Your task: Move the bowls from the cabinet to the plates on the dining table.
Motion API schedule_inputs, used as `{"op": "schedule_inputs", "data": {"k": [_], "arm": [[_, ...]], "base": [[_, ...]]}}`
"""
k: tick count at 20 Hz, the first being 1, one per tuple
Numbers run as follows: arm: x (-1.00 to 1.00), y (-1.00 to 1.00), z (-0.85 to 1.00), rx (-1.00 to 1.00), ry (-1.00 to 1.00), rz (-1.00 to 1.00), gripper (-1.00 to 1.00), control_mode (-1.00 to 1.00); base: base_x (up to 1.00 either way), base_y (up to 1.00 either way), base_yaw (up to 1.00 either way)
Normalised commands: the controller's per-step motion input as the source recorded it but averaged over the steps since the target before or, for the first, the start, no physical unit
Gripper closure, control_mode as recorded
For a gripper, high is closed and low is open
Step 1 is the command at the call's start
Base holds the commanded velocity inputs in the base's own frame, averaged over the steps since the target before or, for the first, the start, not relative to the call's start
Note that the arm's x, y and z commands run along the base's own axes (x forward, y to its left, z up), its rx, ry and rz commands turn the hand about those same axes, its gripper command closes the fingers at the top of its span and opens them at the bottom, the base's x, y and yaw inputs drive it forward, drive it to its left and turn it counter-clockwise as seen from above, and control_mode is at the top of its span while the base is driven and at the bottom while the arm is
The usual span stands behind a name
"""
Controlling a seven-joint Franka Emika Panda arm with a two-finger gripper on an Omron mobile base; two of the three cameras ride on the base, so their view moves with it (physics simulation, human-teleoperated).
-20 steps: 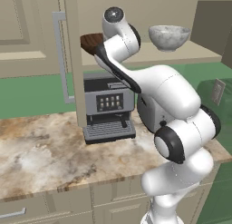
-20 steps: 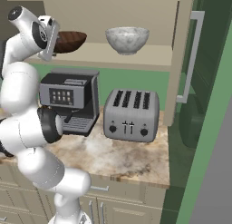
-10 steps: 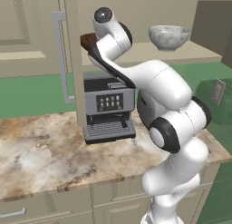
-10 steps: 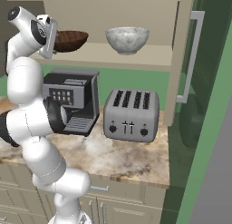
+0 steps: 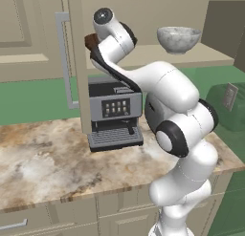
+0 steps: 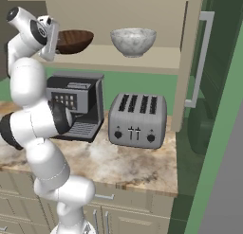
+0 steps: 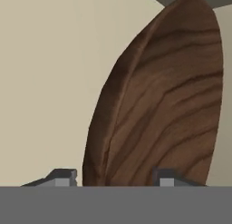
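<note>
Item: dark brown wood-grained bowl [image 6: 72, 40]. Location: upper left of the right base view, on the beige cabinet shelf [image 6: 142, 60]; in the left base view a sliver of it [image 5: 91, 40] shows at upper centre-left, beside the arm's wrist. In the hand view it [image 7: 163, 105] runs from centre to upper right, seen edge-on, rim line slanting down toward the bottom.

Item: pincer [image 7: 111, 177]. Location: bottom of the hand view, one fingertip [image 7: 63, 175] left of the bowl's rim, the other against the wood-grain wall on the right. The rim stands between the two tips at a middling gap; whether they press on it cannot be told. In the right base view the hand [image 6: 49, 38] sits at the bowl's left edge.

Item: pale marbled bowl [image 6: 133, 40]. Location: upper centre of the right base view, upright on the same shelf, right of the brown bowl and apart from it; upper right in the left base view [image 5: 178, 38].

Item: cabinet door [image 6: 190, 62], open, with a silver bar handle [image 6: 203, 58], upper right of the right base view.

Item: coffee machine [image 5: 115, 113], centre of the left base view, on the marbled tabletop [image 5: 43, 168].

Item: toaster [image 6: 137, 120], centre of the right base view, right of the coffee machine.
</note>
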Motion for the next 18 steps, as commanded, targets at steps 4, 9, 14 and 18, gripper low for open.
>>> {"op": "schedule_inputs", "data": {"k": [4,9,14,18], "arm": [[-0.01,0.0,-0.28,0.0,-0.05,0.0,1.0,-1.0],[0.0,0.0,-0.13,0.0,-0.06,0.0,1.0,-1.0],[-0.22,0.0,0.0,0.0,-0.11,0.0,1.0,-1.0],[-0.76,0.0,0.0,0.03,-0.12,0.0,1.0,-1.0]], "base": [[0.0,0.0,0.0],[0.0,0.0,0.0],[0.0,0.0,0.0],[0.0,0.0,0.0]]}}
